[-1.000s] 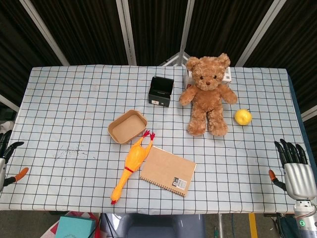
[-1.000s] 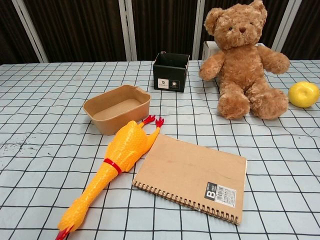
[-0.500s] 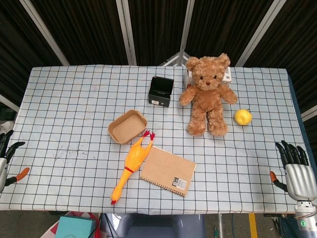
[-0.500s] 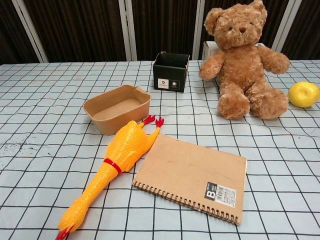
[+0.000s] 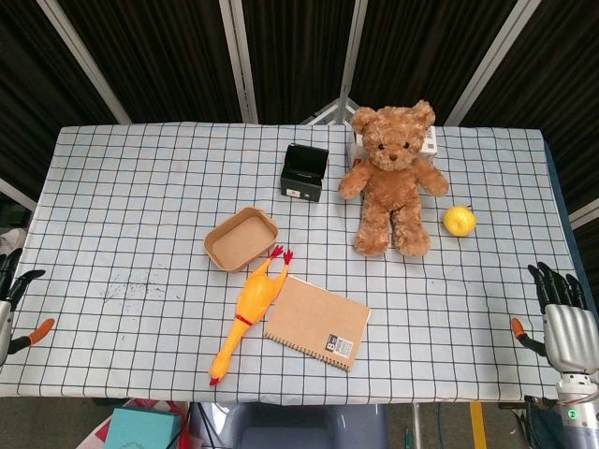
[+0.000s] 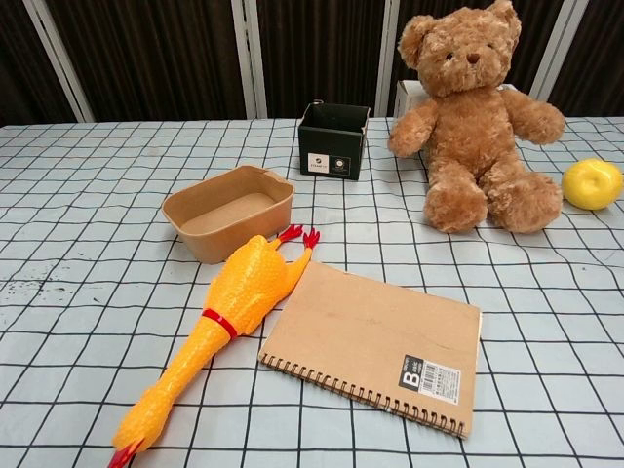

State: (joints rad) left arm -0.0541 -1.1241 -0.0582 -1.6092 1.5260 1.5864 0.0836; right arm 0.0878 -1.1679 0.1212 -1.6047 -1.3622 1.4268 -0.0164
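My left hand (image 5: 9, 304) shows at the far left edge of the head view, beside the table's near left corner, fingers apart and holding nothing. My right hand (image 5: 564, 327) hangs at the near right corner, fingers spread and empty. Neither hand appears in the chest view. A yellow rubber chicken (image 5: 246, 312) (image 6: 221, 326) lies near the front middle, next to a brown spiral notebook (image 5: 318, 322) (image 6: 378, 341). A brown paper tray (image 5: 241, 238) (image 6: 228, 211) sits just behind the chicken.
A brown teddy bear (image 5: 392, 178) (image 6: 477, 117) sits at the back right, with a lemon (image 5: 459, 221) (image 6: 592, 183) to its right and a black box (image 5: 304, 172) (image 6: 333, 140) to its left. A checked cloth (image 5: 131, 206) covers the table. A teal box (image 5: 140, 428) lies below the front edge.
Both hands have stayed in much the same place in the head view. Nothing on the table has moved.
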